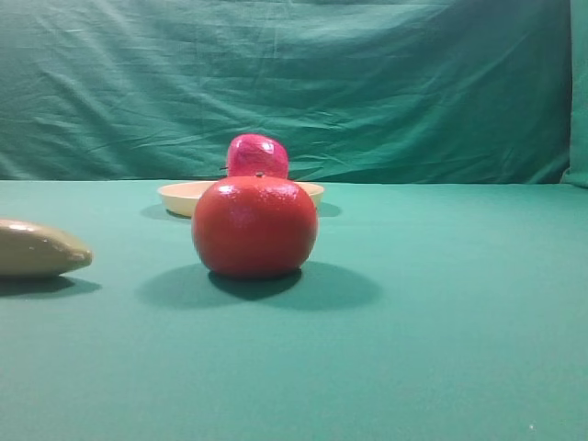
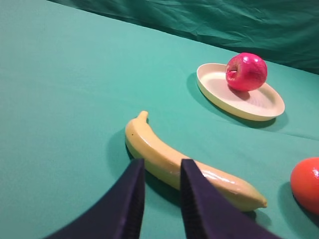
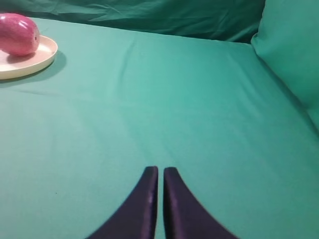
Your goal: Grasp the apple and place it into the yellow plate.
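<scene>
The apple [image 2: 246, 71] is sitting inside the yellow plate [image 2: 259, 106], toward its far rim, so the placing looks finished to me. The left gripper [image 2: 160, 191] is hanging over the green desk [image 2: 65, 99] with its jaws standing narrowly apart and holding nothing; the apple and plate are lying well ahead of these jaws and to their right. The right gripper [image 3: 160, 179] is showing its jaws pressed almost together, empty, with the plate far ahead and to their left.

The risks, in my judgement, are small. The apple is round and glossy and the plate rim is low, so a bump on the desk or a careless sweep of an arm could be rolling it out again. The banana [image 2: 184, 162] is lying just beyond the left jaws, partly hidden behind them, so a forward or downward move there could be pushing it toward the red tomato [image 2: 306, 184].

Counting: one apple, one plate, one banana, one red tomato, two grippers.
</scene>
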You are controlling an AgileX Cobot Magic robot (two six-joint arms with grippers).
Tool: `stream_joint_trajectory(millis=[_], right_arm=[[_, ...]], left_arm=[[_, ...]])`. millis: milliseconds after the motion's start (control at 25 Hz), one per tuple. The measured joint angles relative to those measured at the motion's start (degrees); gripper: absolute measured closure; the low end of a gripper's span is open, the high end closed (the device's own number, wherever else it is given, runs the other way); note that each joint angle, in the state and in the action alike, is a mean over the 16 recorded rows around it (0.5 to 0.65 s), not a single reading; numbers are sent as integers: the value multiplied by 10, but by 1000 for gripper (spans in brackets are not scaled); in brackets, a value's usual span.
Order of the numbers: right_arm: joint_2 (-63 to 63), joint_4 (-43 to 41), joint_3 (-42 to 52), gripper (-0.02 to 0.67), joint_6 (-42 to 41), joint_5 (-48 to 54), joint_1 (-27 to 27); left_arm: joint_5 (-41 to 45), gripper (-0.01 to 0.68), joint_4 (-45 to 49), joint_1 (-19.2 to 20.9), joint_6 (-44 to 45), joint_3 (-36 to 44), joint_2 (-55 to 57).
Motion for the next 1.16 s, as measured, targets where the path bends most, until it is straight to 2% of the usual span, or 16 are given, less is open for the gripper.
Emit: stream_joint_trajectory(millis=[1160], right_arm=[[0,5,0,649,-2,0,0]], left_arm=[[0,516,0,0,0,0,0]])
